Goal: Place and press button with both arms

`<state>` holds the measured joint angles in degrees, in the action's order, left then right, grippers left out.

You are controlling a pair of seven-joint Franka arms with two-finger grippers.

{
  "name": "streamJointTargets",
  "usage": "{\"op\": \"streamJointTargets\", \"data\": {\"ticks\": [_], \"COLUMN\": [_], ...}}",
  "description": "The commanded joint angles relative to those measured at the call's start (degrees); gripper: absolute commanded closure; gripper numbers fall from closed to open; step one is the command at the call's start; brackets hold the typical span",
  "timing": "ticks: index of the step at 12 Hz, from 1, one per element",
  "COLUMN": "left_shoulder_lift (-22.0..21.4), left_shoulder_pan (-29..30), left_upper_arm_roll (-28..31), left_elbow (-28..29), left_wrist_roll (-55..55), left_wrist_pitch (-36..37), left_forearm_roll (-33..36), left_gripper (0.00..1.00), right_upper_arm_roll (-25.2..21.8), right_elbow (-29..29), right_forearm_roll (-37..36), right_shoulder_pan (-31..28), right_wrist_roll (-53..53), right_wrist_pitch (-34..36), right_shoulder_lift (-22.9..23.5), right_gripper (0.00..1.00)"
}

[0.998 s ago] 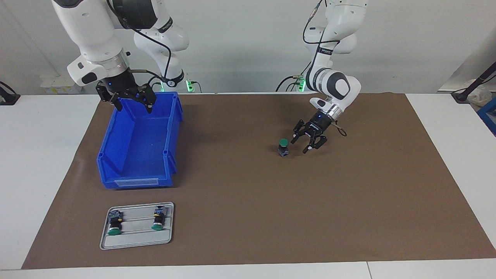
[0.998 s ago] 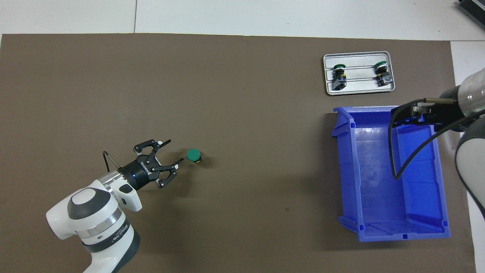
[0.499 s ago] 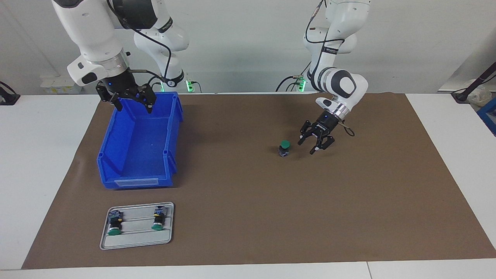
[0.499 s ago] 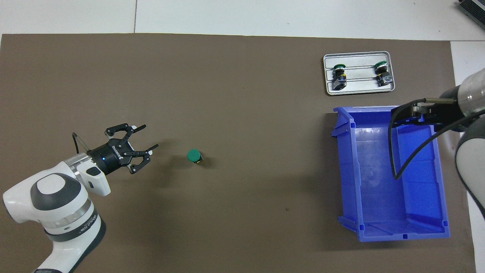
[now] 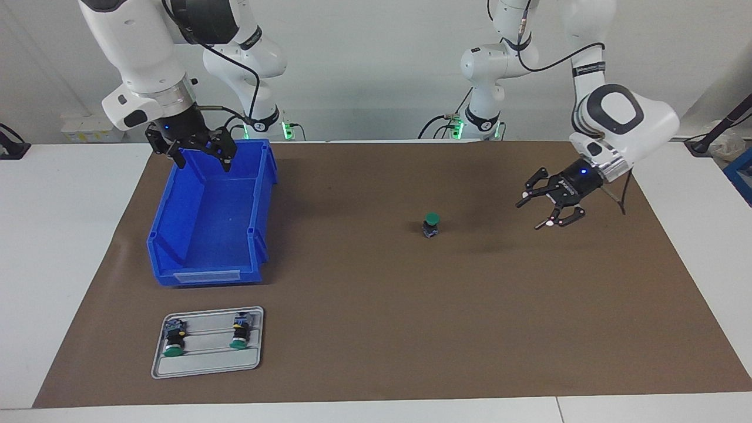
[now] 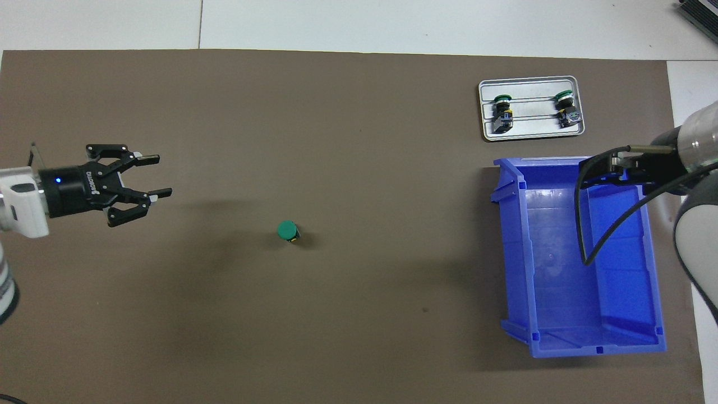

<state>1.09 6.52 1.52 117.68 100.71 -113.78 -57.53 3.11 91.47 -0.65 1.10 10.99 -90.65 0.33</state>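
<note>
Overhead view is showing a matte brown mat covering a white table, with a pale wall standing at the robots' end in the facing view. The button is standing upright on the bare mat near its middle, its round flat green cap facing up on a short black cylindrical body, touched by nothing.

A glossy blue plastic bin, rectangular and open-topped, is sitting toward the right arm's end of the table with nothing visible inside. Just beside it, farther from the robots, a shallow grey metal tray with rounded corners is holding two more buttons lying on their sides.

The left gripper is hovering over the mat toward the left arm's end, well apart from the button, its fingers spread apart and holding nothing. The right gripper is waiting over the bin's end nearest the tray, its fingers apart and holding nothing.
</note>
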Motion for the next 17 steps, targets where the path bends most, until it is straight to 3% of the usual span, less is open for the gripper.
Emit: {"op": "streamJointTargets", "data": {"ticks": [1, 5, 8, 12, 16, 17], "left_shoulder_lift": [7.43, 9.63, 9.73, 9.46, 7.28, 5.61], "left_shoulder_pan": [1.39, -1.67, -8.34, -18.27, -18.57, -17.34], "left_upper_arm_roll": [-0.55, -0.99, -0.9, -0.82, -0.55, -0.46], "left_elbow": [-15.16, -25.21, -27.24, -29.27, -28.3, -27.6], "left_wrist_roll": [-13.57, -31.07, -43.53, -70.24, -84.0, -84.1], "left_wrist_pitch": [8.29, 11.21, 11.3, 11.21, 16.91, 17.53], "left_forearm_roll": [10.47, 25.16, 36.65, 53.37, 57.09, 57.09], "left_gripper": [0.31, 0.32, 0.38, 0.4, 0.39, 0.24], "right_upper_arm_roll": [0.4, 0.4, 0.4, 0.4, 0.4, 0.4], "right_elbow": [1.61, 1.61, 1.61, 1.61, 1.61, 1.61], "right_forearm_roll": [1.44, 1.44, 1.44, 1.44, 1.44, 1.44], "right_shoulder_pan": [-0.57, -0.58, -0.57, -0.57, -0.57, -0.66], "right_wrist_roll": [0.08, 0.17, 0.17, 0.17, 0.17, 0.17], "right_wrist_pitch": [-0.84, -0.84, -0.84, -0.84, -0.93, -0.84], "right_shoulder_lift": [-1.3, -1.38, -1.38, -1.38, -1.3, -1.3], "right_gripper": [0.0, 0.0, 0.0, 0.0, 0.0, 0.0]}}
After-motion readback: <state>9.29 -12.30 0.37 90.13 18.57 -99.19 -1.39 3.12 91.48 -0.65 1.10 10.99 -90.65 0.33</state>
